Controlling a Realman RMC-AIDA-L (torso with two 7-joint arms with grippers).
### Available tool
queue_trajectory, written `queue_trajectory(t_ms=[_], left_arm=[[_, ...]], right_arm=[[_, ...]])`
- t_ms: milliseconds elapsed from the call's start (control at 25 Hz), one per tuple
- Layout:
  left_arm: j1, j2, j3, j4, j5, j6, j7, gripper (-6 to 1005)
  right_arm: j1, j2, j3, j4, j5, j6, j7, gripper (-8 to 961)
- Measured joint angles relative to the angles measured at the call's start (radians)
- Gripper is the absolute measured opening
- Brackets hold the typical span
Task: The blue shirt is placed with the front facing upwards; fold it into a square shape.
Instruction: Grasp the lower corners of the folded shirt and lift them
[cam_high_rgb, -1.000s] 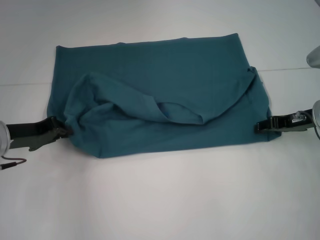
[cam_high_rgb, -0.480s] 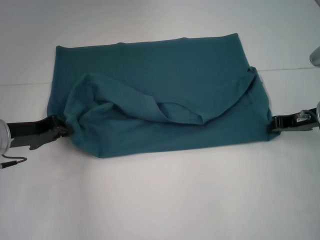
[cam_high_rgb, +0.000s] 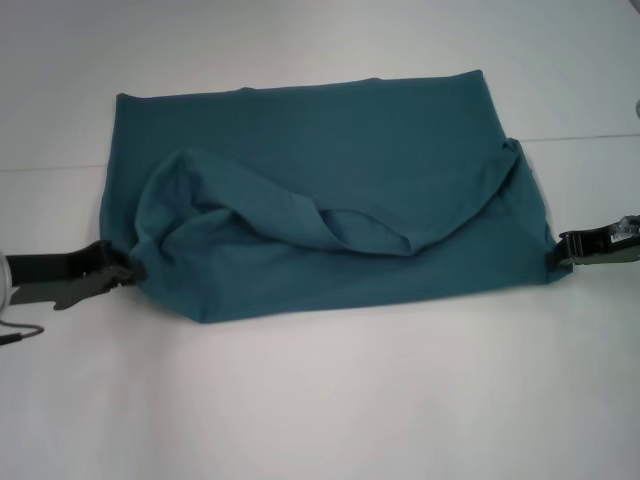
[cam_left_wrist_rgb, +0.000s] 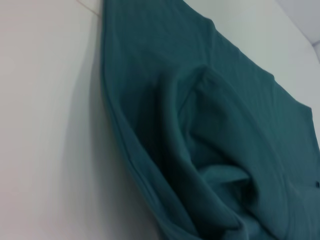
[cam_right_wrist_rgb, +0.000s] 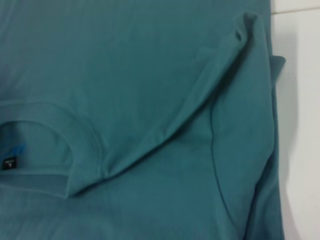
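Blue shirt (cam_high_rgb: 320, 190) lies partly folded across the frame's middle on my white table (cam_high_rgb: 330, 400). At mid-left, my left gripper (cam_high_rgb: 128, 270) touches its edge; at mid-right, my right gripper (cam_high_rgb: 560, 250) does likewise. Whether either claw is spread or pinching, I cannot tell.

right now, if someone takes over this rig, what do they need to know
Left gripper: low on the table, at the blue shirt's left edge, touching the cloth; grip unclear.
Right gripper: at the shirt's right edge; grip unclear.
Shirt: partly folded, bunched, collar and neck label showing in the right wrist view; near layer rumpled.
Done: a first fold across.
Left: flatten the bunched layer, then fold it to a square.
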Motion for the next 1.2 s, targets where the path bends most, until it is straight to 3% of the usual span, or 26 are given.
queue_trajectory(t_ms=[200,480,880,1200], left_arm=[[0.038,0.005,0.004,0.072,0.006,0.13,0.015,65],[0.107,0.008,0.003,0.205,0.045,0.378,0.013,64],[0.16,0.0,-0.003,0.294,0.156,0.592,0.015,64],[0.18,-0.003,0.003,0.316,0.249,0.707,0.026,65]], right_arm=[[-0.017,-0.001,0.001,-0.092,-0.048,-0.133,0.017,21],[-0.027,0.021,0.001,-0.212,-0.176,-0.333,0.036,22],[-0.053,0.05,-0.004,-0.29,-0.227,-0.636,-0.018,21],[-0.099,0.066,-0.01,-0.339,-0.264,-0.748,-0.048,21]])
